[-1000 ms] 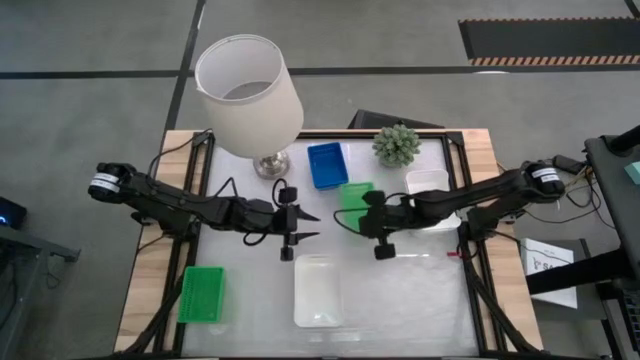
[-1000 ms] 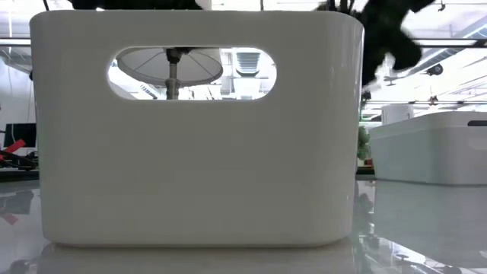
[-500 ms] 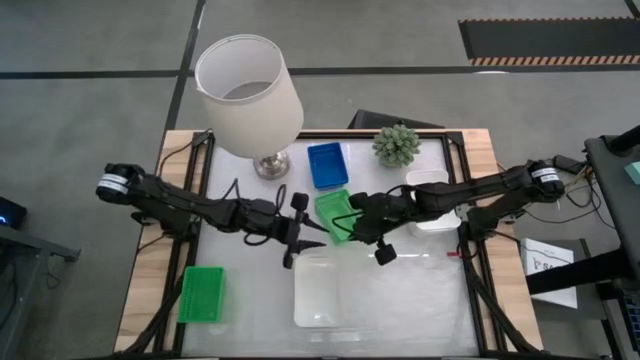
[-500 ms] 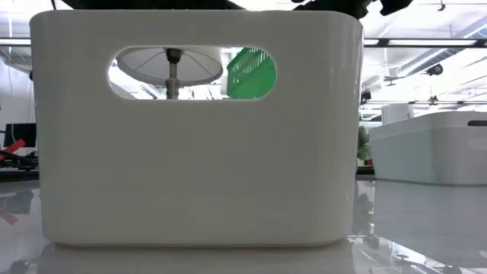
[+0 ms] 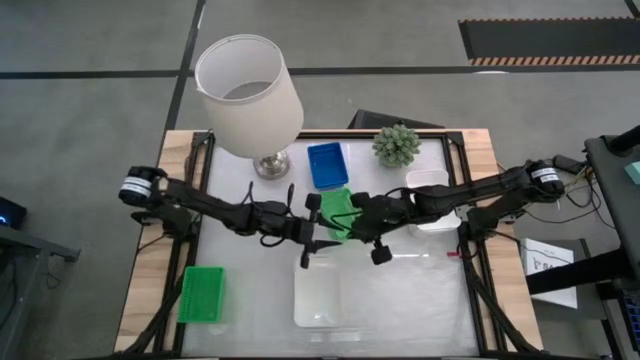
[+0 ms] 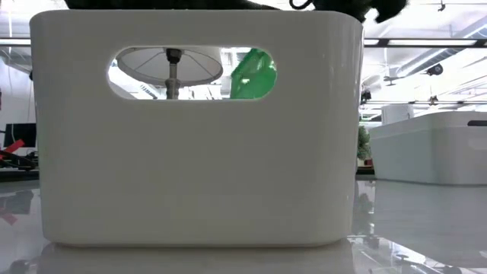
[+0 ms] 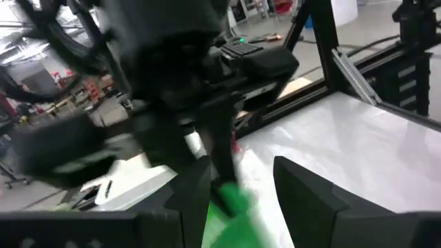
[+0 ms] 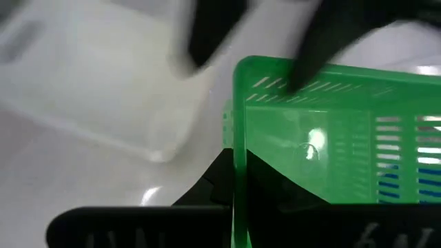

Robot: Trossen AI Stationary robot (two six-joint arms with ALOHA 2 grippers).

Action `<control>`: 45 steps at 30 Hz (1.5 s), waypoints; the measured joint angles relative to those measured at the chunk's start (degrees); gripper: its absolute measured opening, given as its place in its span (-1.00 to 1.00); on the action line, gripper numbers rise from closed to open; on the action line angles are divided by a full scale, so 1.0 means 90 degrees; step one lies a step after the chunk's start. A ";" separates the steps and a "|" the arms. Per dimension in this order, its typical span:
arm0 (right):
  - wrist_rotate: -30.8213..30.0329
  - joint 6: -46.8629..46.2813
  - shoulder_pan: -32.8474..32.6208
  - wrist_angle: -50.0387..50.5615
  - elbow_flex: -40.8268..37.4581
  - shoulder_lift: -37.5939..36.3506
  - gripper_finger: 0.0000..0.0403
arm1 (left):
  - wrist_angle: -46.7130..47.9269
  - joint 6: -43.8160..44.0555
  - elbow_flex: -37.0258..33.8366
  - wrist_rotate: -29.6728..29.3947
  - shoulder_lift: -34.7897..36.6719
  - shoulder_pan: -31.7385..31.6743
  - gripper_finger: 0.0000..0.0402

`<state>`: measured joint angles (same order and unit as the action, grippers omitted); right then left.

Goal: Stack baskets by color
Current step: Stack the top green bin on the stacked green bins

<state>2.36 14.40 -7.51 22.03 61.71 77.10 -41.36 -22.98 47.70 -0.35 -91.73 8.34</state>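
between the open left end effector [image 5: 318,222] and clamped right end effector [image 5: 352,216] hangs a green basket [image 5: 338,212].

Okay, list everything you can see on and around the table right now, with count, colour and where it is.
Green baskets: two; one lifted at table centre in the right gripper, one at the front-left corner.
Blue basket: one visible, back centre, beside the lamp base.
White baskets: two spots; one front centre, one back right under the right arm.
Lamp: one, white shade, back left.
Potted plant: one, green, back centre-right.
Table: one, glossy white top, wooden edges.
Left gripper: open, reaching the lifted green basket.
Right gripper: shut on that basket's edge.
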 joint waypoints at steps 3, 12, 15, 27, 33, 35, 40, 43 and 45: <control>-0.0747 -0.0183 0.0002 -0.0103 0.0000 0.0000 -0.96 | -0.0026 0.0146 0.0187 -0.0183 -0.0225 0.0000 -0.28; -0.1754 -0.0495 0.0005 -0.0166 0.0007 0.0380 -0.96 | 0.0466 0.0171 0.0248 -0.1830 -0.0447 -0.0015 -0.29; -0.1767 -0.0489 0.0005 -0.0153 0.0029 0.0552 -0.96 | 0.0821 0.0182 0.0236 -0.2226 -0.0448 -0.0012 -0.32; -0.1817 -0.0489 0.0005 -0.0284 0.0066 0.0835 -0.96 | 0.1674 0.0350 0.0218 -0.2507 -0.0434 -0.0044 -0.70; -0.1768 -0.0458 0.0007 -0.0417 0.0068 0.0913 -0.87 | 0.1734 0.0352 0.0202 -0.2496 -0.0434 -0.0041 -0.98; -0.1739 -0.0422 0.0006 -0.0399 0.0068 0.0860 -0.77 | 0.1711 0.0350 0.0202 -0.2531 -0.0433 -0.0040 -0.99; -0.1627 -0.0223 0.0001 -0.0287 0.0072 0.0413 -0.45 | 0.1603 0.0247 0.0219 -0.2853 -0.0247 0.0199 -0.99; -0.1375 -0.0124 -0.0011 -0.0327 0.0078 0.0097 -0.30 | 0.1763 0.0102 0.0252 -0.3138 0.0017 0.0486 -0.99; -0.1057 -0.0069 -0.0009 -0.0292 0.0092 -0.0158 -0.21 | 0.2028 0.0127 0.0265 -0.3225 0.0246 0.0697 -1.00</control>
<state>-7.15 13.78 -7.58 19.41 62.54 75.68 -23.11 -21.84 50.09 -29.38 -89.51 14.61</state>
